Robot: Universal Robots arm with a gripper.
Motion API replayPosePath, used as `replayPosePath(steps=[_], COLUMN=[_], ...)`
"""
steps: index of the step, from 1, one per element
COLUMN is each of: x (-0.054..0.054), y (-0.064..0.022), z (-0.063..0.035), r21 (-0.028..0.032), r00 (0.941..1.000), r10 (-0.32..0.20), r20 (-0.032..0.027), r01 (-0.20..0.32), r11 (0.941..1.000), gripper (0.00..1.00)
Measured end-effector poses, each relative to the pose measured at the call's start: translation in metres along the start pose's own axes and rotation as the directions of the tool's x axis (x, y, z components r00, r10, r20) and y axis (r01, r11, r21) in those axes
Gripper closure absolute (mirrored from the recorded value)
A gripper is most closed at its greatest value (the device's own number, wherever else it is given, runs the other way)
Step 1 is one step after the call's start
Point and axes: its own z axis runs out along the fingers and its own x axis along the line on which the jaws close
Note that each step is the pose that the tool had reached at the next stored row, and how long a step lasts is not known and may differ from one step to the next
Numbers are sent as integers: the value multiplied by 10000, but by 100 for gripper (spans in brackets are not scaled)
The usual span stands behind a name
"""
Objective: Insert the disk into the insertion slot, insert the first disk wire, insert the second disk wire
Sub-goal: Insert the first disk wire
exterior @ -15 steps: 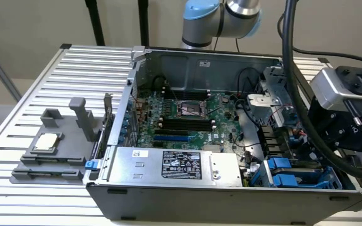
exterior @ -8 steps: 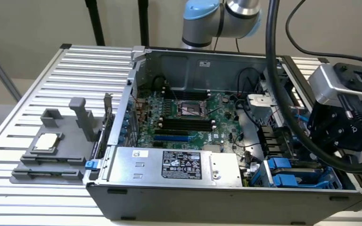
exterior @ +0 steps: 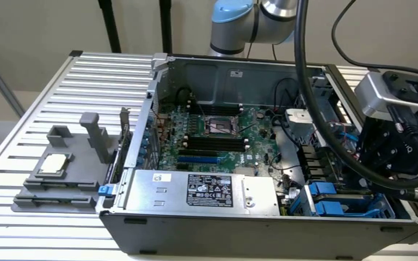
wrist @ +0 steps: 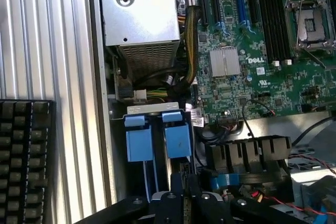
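The insertion slot (wrist: 157,140) is the bay with two bright blue latches and rails, at the case's corner beside the silver power-supply box. It also appears at the exterior view's lower right (exterior: 329,200). My gripper (wrist: 184,183) hangs just above the bay's near end, its dark fingers closed on something thin between them. The black wrist body (exterior: 394,155) reaches down into the case there. The disk's grey face is hidden; I cannot tell whether it sits between the rails. A white plug on black and yellow wires (wrist: 139,96) lies between the bay and the power supply.
The open case holds a green motherboard (wrist: 252,51) and the power-supply box (exterior: 202,190). A thick black cable (exterior: 318,114) loops down across the case. A grey fixture (exterior: 56,174) stands on the slatted table at the exterior view's left. A dark keyboard (wrist: 26,156) lies outside the case.
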Motion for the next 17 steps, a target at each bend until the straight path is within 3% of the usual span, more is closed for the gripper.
replayPosePath(steps=[9,11,14,15,17], x=[-128,-133,-133,-133,-134], y=[-14,-33,-33,-33,-34], z=[15,16,19,20,21], r21=[45,55,59,69,115], r00=[9998,9997,9997,9996,9991], r10=[151,185,195,202,219], r20=[-115,-160,-177,-221,-374], r01=[-150,-184,-194,-200,-215], r11=[9999,9998,9998,9998,9997], gripper=[84,84,84,84,84])
